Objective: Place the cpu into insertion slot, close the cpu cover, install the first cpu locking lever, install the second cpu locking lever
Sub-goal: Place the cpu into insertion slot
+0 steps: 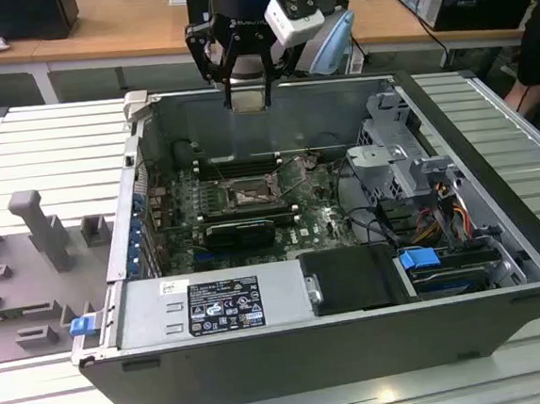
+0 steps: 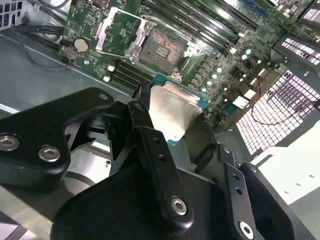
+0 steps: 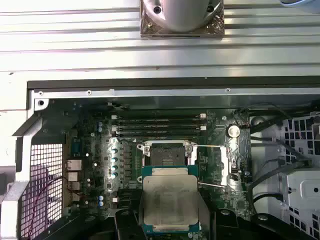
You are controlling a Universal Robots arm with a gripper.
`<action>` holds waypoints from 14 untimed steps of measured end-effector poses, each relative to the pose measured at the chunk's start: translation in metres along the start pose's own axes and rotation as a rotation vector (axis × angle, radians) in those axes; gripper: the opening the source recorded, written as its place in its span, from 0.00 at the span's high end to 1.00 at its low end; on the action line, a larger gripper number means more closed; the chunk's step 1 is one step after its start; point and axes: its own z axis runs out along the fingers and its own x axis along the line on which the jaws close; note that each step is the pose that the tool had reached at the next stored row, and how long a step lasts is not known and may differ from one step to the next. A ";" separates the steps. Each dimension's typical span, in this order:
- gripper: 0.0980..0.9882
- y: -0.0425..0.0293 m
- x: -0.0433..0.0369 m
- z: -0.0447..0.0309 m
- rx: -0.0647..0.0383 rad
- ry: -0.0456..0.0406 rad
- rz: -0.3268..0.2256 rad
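My gripper (image 1: 246,92) hangs above the back wall of the open computer case (image 1: 500,239), shut on the cpu (image 2: 175,107), a flat silver-topped chip with a green edge. In both wrist views the cpu (image 3: 170,200) sits between the black fingers (image 2: 150,135), held in the air above the motherboard. The insertion slot (image 3: 166,150) lies bare below it, a dark square socket (image 2: 165,47) with a silver rim, seen mid-board in the exterior view (image 1: 249,196). The cpu cover (image 2: 116,31) stands flipped open beside the socket (image 3: 228,162).
Long black memory slots (image 3: 157,125) run along one side of the socket. A silver power supply (image 1: 213,306) and a black drive bay (image 1: 353,280) fill the case's near side, with a drive cage and cables (image 1: 410,180) on the exterior view's right. Grey fixtures (image 1: 41,231) stand on the ribbed table.
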 end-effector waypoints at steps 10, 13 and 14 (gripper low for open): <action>0.52 -0.0003 0.0000 0.0014 -0.002 -0.0083 0.093; 0.52 -0.0005 -0.0001 0.0036 0.001 -0.0094 0.103; 0.52 -0.0005 -0.0001 0.0037 0.002 -0.0101 0.108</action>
